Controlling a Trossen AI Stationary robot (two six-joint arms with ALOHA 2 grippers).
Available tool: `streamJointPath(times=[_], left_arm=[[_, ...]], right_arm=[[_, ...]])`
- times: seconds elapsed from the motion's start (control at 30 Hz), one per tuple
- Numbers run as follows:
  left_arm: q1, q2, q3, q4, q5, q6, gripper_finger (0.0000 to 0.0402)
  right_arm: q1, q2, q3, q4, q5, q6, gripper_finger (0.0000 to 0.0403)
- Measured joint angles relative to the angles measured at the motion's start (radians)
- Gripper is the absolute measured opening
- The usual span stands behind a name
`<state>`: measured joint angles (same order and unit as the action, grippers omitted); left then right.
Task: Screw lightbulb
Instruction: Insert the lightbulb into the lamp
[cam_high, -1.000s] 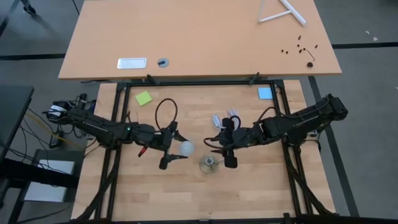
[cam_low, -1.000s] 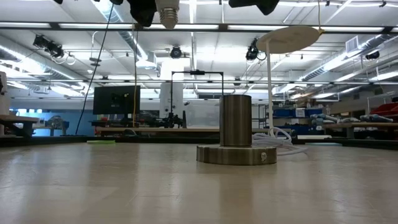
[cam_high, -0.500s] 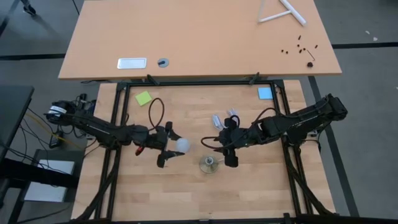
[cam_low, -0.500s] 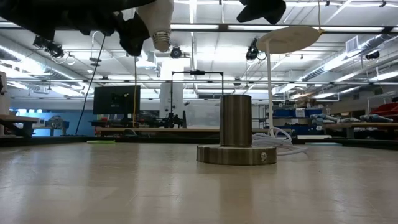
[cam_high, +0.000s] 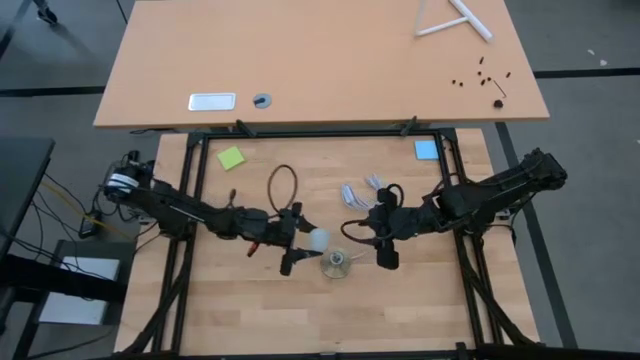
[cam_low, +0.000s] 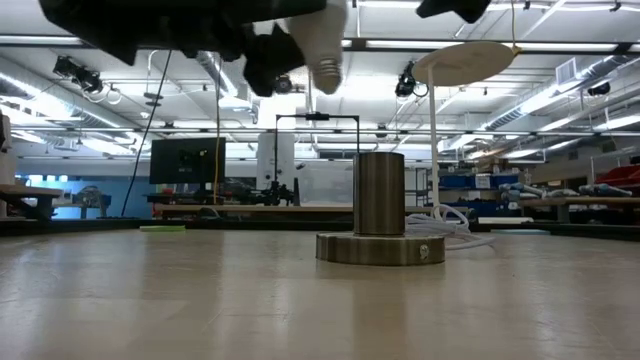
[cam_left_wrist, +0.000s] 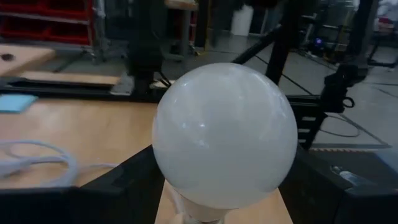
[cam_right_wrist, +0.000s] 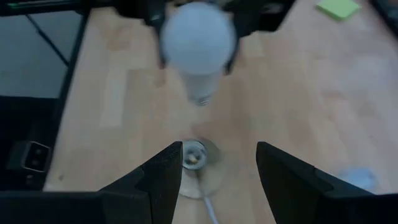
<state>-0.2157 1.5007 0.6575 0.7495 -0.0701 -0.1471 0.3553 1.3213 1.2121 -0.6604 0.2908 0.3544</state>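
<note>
Tabletop (cam_high: 300, 310): carried the socket (cam_high: 335, 264).
Left end effector (cam_high: 300, 246): gripped the lightbulb (cam_high: 318, 240), held aloft just beside the socket, apparently not yet over it.
Right end effector (cam_high: 388, 252): fingers parted, empty, near the socket.
Progress: bulb lifted; seating and screwing remained.

Left pincer (cam_high: 303, 244) clamped mid-table; right pincer (cam_high: 387, 253) parted, facing it.

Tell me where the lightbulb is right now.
In the high view the lightbulb sits near the table's middle, held in the left gripper, raised just left of the socket, screw end down.
</note>
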Motion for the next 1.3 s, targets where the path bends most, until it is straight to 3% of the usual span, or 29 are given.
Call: streamJointPath(times=[0.3, 0.43, 0.73, 1.3], left_arm=[[-0.009, 0.249, 0.142, 0.018, 0.035, -0.062, 0.0271], [-0.014, 0.306, 0.195, 0.029, 0.039, -0.046, 0.0271], [-0.014, 0.326, 0.192, -0.024, -0.012, -0.049, 0.0271], [-0.013, 0.322, 0.194, -0.062, -0.015, -0.049, 0.0271]], right_arm=[[0.016, -0.032, 0.0, -0.055, 0.041, 0.013, 0.0213], [0.017, -0.031, 0.0, -0.063, 0.041, 0.012, 0.0213], [0.018, -0.032, 0.0, -0.071, 0.041, 0.01, 0.0213], [0.018, -0.031, 0.0, -0.067, 0.05, 0.01, 0.0213]])
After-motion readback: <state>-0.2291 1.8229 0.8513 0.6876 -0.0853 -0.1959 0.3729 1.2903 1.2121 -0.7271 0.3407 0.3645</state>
